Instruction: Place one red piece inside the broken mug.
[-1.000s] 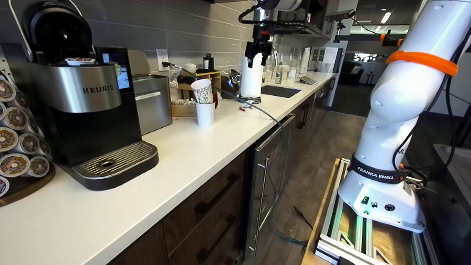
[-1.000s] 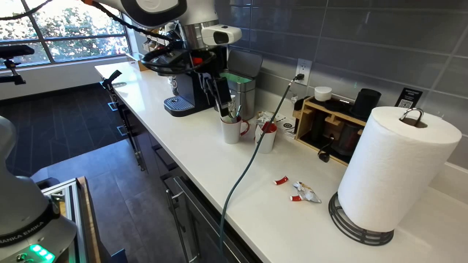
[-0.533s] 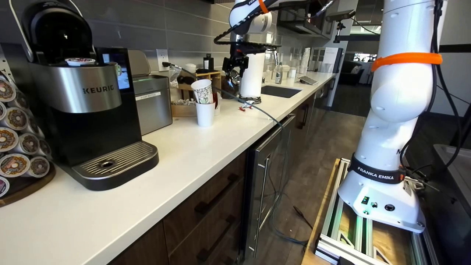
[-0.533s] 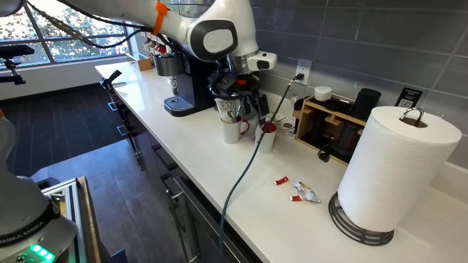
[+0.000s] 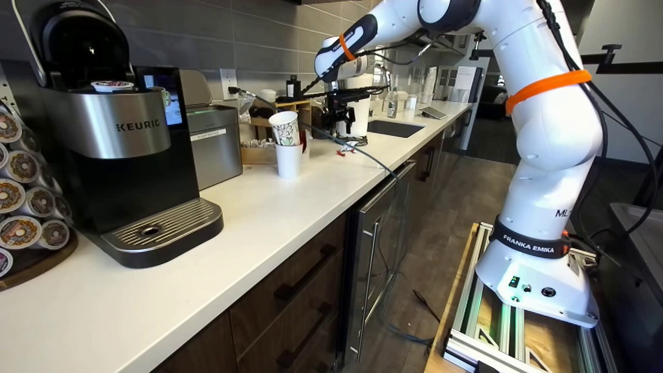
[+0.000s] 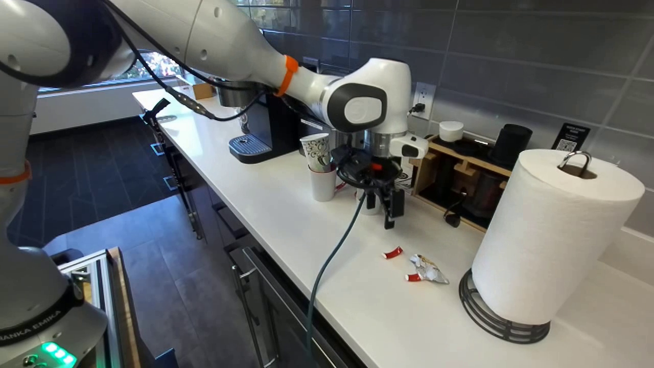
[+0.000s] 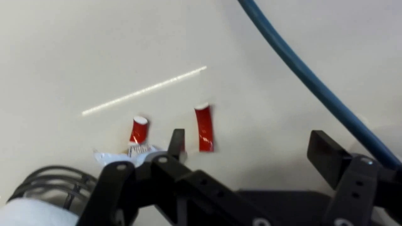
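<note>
Over it comes: in an exterior view the gripper (image 7: 248, 133) has swung right along the counter (image 6: 286, 204) and dropped lower, past the paper cup (image 6: 317, 153), and now hangs in front of a white mug (image 6: 368, 211), hiding most of it. That mug is probably the broken one, though no damage can be made out. So this looks like the approach to a pick, nothing lifted yet: the fingers (image 7: 328, 158) stand wide apart and hold nothing. In the wrist view the longer red piece (image 7: 205, 130) lies on the counter just right of the left-hand finger, apart from the rest, and seems the easier catch. The shorter red piece (image 7: 139, 130) sits farther left, beside a crumpled wrapper (image 6: 430, 271), perhaps touching it. Watch the cord (image 7: 301, 67)! It slants across the right of the wrist view close to the right-hand finger, contact unclear, and could snag the trip back to the mug. Left of the gripper, a second mug (image 6: 323, 185) holds the paper cup; well right stands a paper towel roll (image 6: 557, 235).
</note>
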Robot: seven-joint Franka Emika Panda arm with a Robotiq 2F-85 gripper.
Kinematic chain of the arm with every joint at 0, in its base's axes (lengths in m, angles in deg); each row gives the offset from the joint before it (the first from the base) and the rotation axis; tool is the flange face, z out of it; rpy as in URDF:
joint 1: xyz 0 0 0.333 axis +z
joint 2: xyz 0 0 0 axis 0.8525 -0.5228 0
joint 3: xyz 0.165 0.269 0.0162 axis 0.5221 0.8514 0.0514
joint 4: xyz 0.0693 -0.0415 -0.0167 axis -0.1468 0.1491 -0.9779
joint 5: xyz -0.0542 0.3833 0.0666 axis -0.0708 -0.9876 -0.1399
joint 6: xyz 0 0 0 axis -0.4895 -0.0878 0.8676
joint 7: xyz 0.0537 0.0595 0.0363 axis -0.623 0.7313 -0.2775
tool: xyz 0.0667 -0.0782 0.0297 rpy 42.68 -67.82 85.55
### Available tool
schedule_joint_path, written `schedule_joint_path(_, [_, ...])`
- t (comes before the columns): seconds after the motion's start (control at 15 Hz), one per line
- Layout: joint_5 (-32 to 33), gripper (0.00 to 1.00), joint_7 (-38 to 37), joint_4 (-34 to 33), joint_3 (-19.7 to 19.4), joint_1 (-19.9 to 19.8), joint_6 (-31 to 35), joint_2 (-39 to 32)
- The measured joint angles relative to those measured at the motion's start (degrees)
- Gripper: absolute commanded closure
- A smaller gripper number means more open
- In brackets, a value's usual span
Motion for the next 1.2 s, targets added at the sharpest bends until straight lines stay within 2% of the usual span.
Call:
schedule_joint_path(0.2, [-2.34, 0.0, 3.08, -3.59, 1.2, -2.63, -8.61, -4.56])
schedule_joint_path(0.33, [-3.88, 0.0, 4.46, -5.1, 2.19, -3.74, -11.08, -5.49])
schedule_joint_path(0.53, [-3.85, 0.0, 4.59, -5.28, 2.06, -3.89, -10.37, -5.21])
schedule_joint_path(0.8, [-4.45, 0.0, 8.45, -5.0, 2.12, -6.22, -4.68, -5.81])
schedule_joint_path(1.0, [-6.1, 0.0, 11.51, -4.97, 2.74, -8.67, -4.19, -6.75])
schedule_joint_path(1.2, [-6.11, 0.0, 11.81, -5.02, 2.82, -8.75, -3.82, -6.77])
